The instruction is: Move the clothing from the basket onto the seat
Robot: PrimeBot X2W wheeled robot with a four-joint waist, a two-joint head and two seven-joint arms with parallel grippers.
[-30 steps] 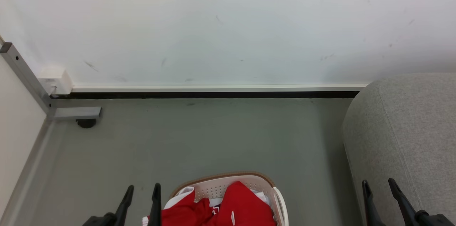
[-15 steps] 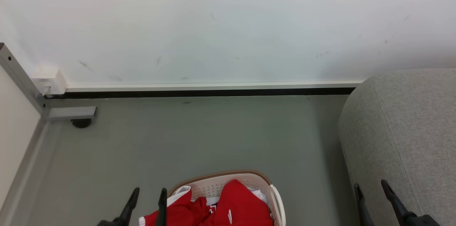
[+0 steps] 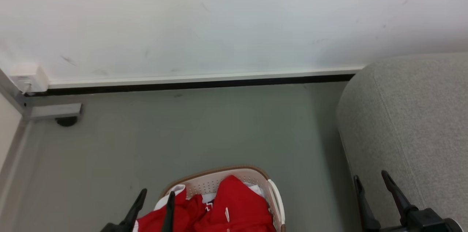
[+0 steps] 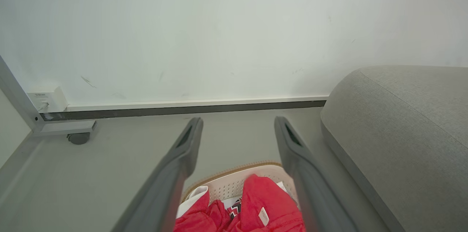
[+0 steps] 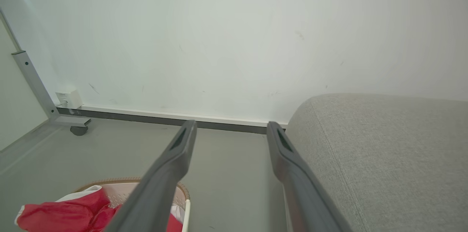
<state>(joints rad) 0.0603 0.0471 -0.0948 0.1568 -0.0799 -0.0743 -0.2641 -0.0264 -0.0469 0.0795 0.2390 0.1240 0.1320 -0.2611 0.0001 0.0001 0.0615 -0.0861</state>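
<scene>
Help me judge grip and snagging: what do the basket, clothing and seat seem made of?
The basket: likely matte white moulded plastic, perforated walls; its brown rim looks like woven rope. The clothing: soft red fabric, folds and creases, small sewn label. The seat: light grey woven upholstery, visible weave and seams.

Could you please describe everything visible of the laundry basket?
The basket is white plastic, rounded at its far end, with perforated walls, a brown rope-like rim and a handle loop on its right. It stands upright on the grey floor, left of the seat and apart from it, heaped with red and white clothing. Its near end is cut off.
</scene>
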